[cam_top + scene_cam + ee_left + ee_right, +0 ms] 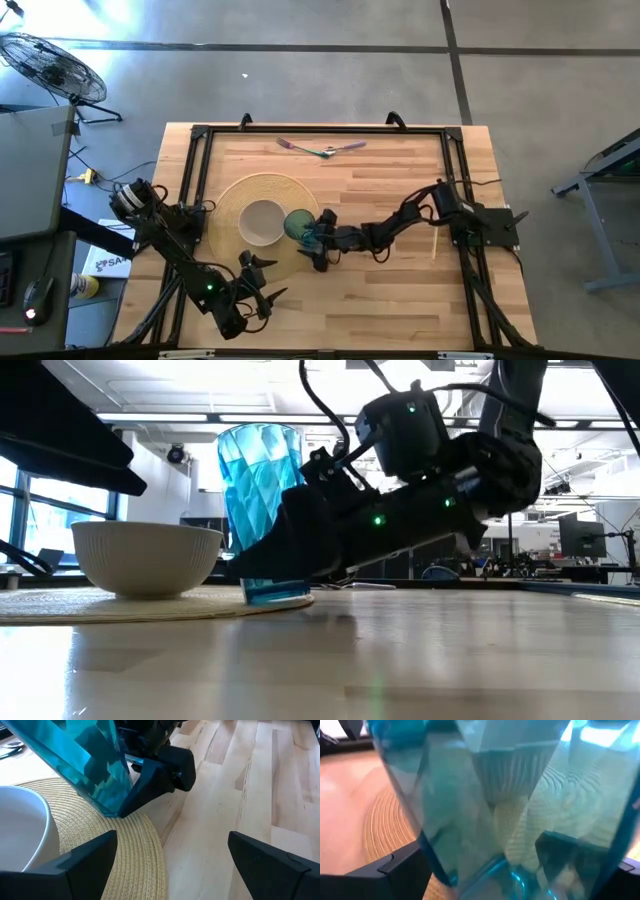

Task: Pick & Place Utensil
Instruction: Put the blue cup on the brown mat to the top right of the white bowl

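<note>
A fork and a spoon (pixel 320 149) lie crossed on the wood by the table's far edge, with no gripper near them. A blue faceted cup (pixel 262 510) is tilted on the right rim of the round woven placemat (pixel 232 196), beside a white bowl (pixel 262 222). My right gripper (pixel 312 238) reaches in nearly level from the table's right, open, with one finger on each side of the cup's lower half. My left gripper (pixel 172 845) hovers open near the table's front edge, pointing at the cup, with nothing between its fingers. My right gripper has one finger (pixel 150 785) lying close along the cup's lower wall (pixel 107 795), near the base. Its other finger is hidden behind the cup. I cannot tell whether either finger touches. The cup is not standing flat on its base on the placemat.
A thin pale stick (pixel 435 243) lies on the wood by the right arm's base. A black frame (pixel 200 135) runs round the tabletop. Bare wood stretches between the placemat and the far utensils, and along the front right.
</note>
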